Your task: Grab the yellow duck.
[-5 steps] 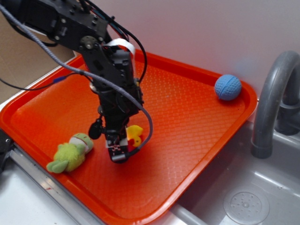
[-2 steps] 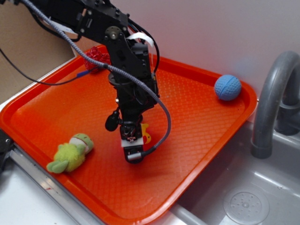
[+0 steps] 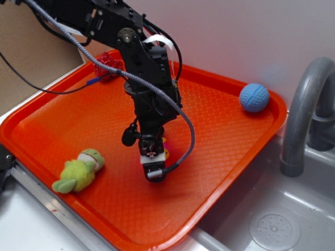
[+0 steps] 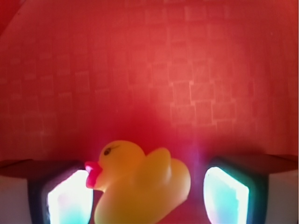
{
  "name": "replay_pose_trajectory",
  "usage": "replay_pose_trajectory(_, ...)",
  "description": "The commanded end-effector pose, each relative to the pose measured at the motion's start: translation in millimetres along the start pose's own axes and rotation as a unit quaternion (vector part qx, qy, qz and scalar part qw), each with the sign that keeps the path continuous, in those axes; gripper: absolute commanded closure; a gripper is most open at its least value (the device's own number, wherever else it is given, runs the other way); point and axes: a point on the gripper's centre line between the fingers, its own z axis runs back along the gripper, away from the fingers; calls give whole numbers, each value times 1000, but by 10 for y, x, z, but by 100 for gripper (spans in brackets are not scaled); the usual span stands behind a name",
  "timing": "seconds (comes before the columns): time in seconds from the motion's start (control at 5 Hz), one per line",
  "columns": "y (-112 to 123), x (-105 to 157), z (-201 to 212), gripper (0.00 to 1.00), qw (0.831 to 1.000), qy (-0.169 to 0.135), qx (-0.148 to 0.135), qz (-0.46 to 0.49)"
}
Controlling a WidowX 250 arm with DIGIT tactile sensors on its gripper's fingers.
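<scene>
The yellow duck (image 4: 140, 182) lies on the orange tray (image 3: 225, 141), its pink-orange beak pointing left in the wrist view. My gripper (image 4: 147, 196) is open and straddles the duck. The left finger (image 4: 70, 196) is right by the beak, and a gap of tray shows between the duck's tail and the right finger (image 4: 226, 193). From the exterior view the gripper (image 3: 153, 170) points down near the tray's middle. Only a sliver of the yellow duck (image 3: 164, 151) shows behind it.
A lime-green plush frog (image 3: 78, 170) lies left of the gripper near the tray's front rim. A blue ball (image 3: 254, 97) sits in the far right corner, a red mesh object (image 3: 107, 65) at the back left. A grey faucet (image 3: 303, 115) and sink (image 3: 272, 225) are on the right.
The arm has swung to the right and the gripper has come over the duck. The duck now shows less and slightly further right. Frog and ball have stayed put.
</scene>
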Motion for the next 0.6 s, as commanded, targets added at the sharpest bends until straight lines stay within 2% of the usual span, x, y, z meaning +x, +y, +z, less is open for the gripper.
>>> replay_pose_trajectory(0.0, -74, -25, 30, 100, 1000, -10, -11, -14)
replay_pose_trajectory(0.2, 55, -223, 405, 100, 1000, -11, -15, 8)
replay_pose_trajectory(0.4, 330, -577, 916, 100, 994, -33, 10, 108)
